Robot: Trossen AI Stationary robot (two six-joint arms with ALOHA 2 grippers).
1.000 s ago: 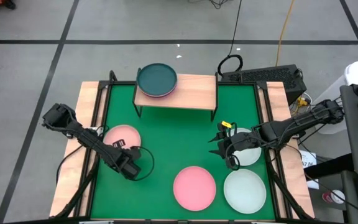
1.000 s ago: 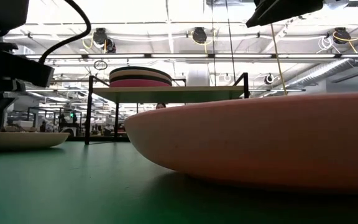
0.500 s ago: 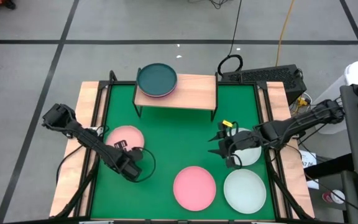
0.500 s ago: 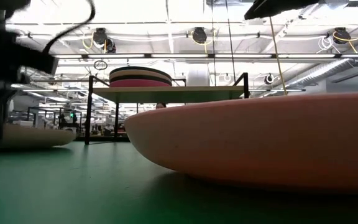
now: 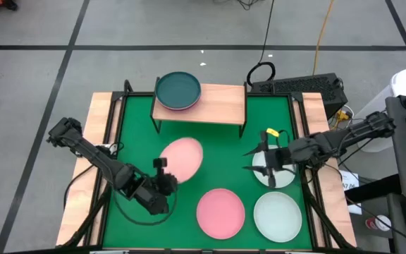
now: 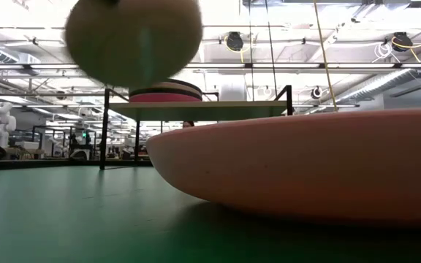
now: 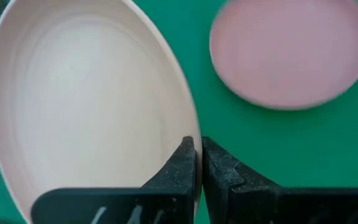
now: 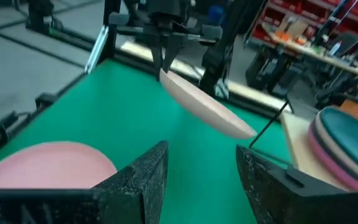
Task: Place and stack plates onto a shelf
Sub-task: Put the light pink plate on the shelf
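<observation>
My left gripper (image 5: 162,175) is shut on a pale salmon plate (image 5: 182,156) held above the middle of the green table. The plate also shows in the left wrist view (image 7: 86,106), the right wrist view (image 8: 207,106) and, blurred, high in the low view (image 6: 134,40). The shelf (image 5: 217,106) stands at the far edge, with a plate stack topped by a dark teal plate (image 5: 178,89) on its left half. My right gripper (image 5: 263,159) is open over a mint-white plate (image 5: 277,176) at the right and holds nothing. My left gripper pinches the salmon plate's rim (image 7: 188,134) between its two fingers, one finger on the upper face and one under it. The fingers come from the table's near left side, slanting down. The plate is lifted clear of the table and tilted, and it reaches away from the fingers toward the shelf.
A pink plate (image 5: 220,212) and a second mint-white plate (image 5: 278,216) lie near the front edge. The pink one fills the front of the low view (image 6: 305,168). The shelf's right half (image 5: 224,104) is bare wood. Black shelf legs (image 6: 105,128) stand on the green top.
My left gripper has gone up and toward the table's right, taking the salmon plate along. The plate lay flat at the left and is now lifted clear and tilted over the middle. My right gripper has shifted a little toward the right edge.
</observation>
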